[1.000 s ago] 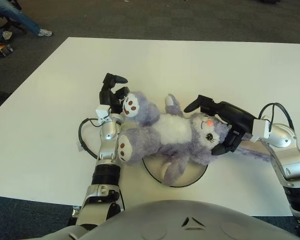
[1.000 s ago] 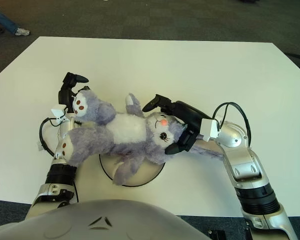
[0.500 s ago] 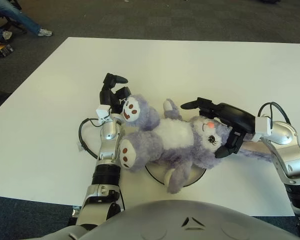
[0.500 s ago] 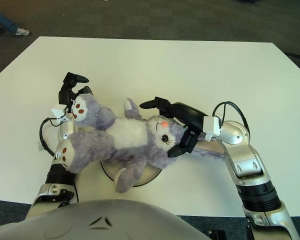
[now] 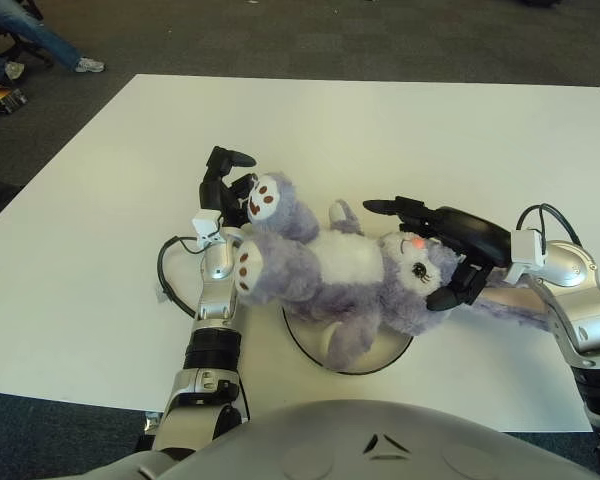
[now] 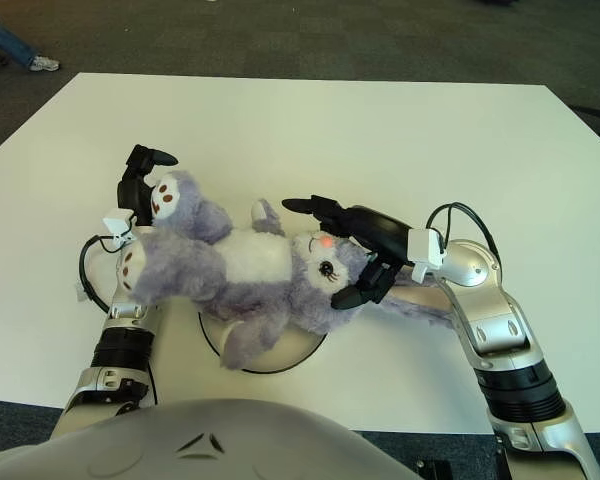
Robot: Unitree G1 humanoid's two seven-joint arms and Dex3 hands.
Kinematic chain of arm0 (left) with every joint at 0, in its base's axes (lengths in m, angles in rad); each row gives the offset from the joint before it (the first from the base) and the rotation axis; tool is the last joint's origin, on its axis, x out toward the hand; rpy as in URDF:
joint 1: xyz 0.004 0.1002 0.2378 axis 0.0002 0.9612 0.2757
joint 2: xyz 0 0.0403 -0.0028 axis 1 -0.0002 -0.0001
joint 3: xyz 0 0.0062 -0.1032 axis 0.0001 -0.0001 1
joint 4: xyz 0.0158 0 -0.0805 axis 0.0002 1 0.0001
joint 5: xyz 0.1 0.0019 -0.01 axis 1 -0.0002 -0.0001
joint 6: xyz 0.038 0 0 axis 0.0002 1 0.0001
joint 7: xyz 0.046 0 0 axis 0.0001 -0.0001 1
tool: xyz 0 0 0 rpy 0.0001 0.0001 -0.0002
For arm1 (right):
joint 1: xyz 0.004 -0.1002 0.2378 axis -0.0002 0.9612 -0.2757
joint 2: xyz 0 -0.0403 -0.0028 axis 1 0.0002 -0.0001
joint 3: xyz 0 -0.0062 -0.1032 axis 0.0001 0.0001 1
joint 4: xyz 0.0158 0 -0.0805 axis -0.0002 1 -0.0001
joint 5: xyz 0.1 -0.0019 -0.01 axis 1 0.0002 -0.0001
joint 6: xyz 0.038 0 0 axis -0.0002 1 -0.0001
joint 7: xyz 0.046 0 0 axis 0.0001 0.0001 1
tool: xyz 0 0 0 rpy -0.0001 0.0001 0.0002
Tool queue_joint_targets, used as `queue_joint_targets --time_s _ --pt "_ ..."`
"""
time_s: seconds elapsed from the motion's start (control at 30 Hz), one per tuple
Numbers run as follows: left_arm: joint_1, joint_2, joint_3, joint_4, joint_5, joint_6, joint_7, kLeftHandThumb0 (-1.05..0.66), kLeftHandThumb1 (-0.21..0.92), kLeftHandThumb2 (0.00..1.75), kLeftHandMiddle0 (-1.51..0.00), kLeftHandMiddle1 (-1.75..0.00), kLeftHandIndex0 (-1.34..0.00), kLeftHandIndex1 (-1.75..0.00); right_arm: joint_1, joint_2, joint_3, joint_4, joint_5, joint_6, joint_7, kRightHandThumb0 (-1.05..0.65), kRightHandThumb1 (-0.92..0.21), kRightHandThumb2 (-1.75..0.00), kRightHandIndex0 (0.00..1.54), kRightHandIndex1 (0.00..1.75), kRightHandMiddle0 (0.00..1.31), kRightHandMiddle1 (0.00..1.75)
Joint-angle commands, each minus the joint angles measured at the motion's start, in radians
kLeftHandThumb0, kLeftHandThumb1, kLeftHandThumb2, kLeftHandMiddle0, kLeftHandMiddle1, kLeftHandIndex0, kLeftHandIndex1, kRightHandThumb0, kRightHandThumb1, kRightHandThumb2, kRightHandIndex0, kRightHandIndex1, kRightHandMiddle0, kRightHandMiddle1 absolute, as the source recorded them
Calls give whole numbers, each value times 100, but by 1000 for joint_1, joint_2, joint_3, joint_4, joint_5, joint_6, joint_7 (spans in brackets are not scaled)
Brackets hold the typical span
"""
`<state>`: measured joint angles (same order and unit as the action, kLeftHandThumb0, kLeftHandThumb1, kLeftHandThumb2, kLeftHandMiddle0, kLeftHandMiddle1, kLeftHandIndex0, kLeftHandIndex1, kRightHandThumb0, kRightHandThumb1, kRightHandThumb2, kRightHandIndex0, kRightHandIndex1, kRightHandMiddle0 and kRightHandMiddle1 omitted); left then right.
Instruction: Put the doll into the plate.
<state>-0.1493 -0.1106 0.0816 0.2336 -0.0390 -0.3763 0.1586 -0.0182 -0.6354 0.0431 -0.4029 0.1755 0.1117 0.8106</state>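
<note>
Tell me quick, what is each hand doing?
Left hand: fingers at the doll's feet; grip cannot be told.
Right hand: part open on the doll's head, above the plate.

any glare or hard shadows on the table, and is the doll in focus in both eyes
Left eye view: table evenly lit, no glare, soft shadow under the doll by the plate. Right eye view: the same, fur and face sharp, right hand crisp.
</note>
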Motion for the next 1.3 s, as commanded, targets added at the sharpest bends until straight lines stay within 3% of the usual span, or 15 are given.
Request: queue_joint_targets --time_s 0.0,0.07,0.13,0.2,0.27,0.47,0.6,0.73,0.93,1.0,1.07,1.13,1.27 --pt "82 -19 -2 62 1 10 1 -43 45 114 -128 -175 -50 -175 -18 -5 -14 -26 53 76 0 -92 -90 -38 81 175 0 0" --pt "81 -18 -2 64 -2 9 -3 -43 45 115 -128 -175 -50 -175 -28 1 -24 -50 137 220 -4 -95 -91 -47 81 175 0 0" --pt "80 -18 -2 65 -3 8 -5 -43 45 115 -128 -175 -50 -175 -54 18 -16 -36 178 307 -16 -97 -92 -57 81 175 0 0" --pt "79 -18 -2 67 -4 7 -5 -44 45 115 -128 -175 -51 -175 -83 37 -1 0 183 341 -26 -99 -92 -67 81 175 0 0" --pt "77 -17 0 70 -7 5 -8 -44 45 115 -128 -175 -51 -175 -71 38 -12 -20 184 324 -28 -100 -92 -72 82 175 0 0" --pt "74 -17 2 74 -8 3 -8 -44 45 115 -128 -175 -51 -175 18 51 -44 -47 110 79 -33 -102 -92 -74 82 175 0 0" --pt "74 -17 1 74 -7 2 -8 -44 45 115 -129 -175 -51 -175 15 57 -38 -14 80 -6 -41 -104 -92 -66 84 175 0 0" --pt "74 -17 0 74 -1 2 -2 -43 45 115 -128 -175 -50 -175 24 68 -41 38 -11 -191 -75 -105 -92 -57 83 175 0 0" --pt "75 -18 -1 71 4 8 1 -44 45 115 -128 -175 -51 -175 15 86 -44 113 -10 -304 -75 -105 -92 -52 56 175 0 0" --pt "75 -17 -2 70 3 8 0 -44 45 115 -127 -175 -51 -175 13 92 -45 127 5 -320 -72 -105 -92 -52 25 170 0 0" --pt "76 -17 -2 69 3 9 -1 -44 45 115 -127 -175 -51 -175 11 94 -46 139 16 -327 -68 -105 -92 -50 14 122 0 0" --pt "76 -17 -3 68 3 9 -3 -44 45 115 -127 -175 -51 -175 11 96 -49 147 24 -326 -67 -105 -92 -51 7 90 0 0" --pt "77 -17 -3 68 3 9 -2 -44 45 115 -127 -175 -51 -175 13 98 -57 161 32 -329 -69 -105 -92 -52 4 72 0 0"
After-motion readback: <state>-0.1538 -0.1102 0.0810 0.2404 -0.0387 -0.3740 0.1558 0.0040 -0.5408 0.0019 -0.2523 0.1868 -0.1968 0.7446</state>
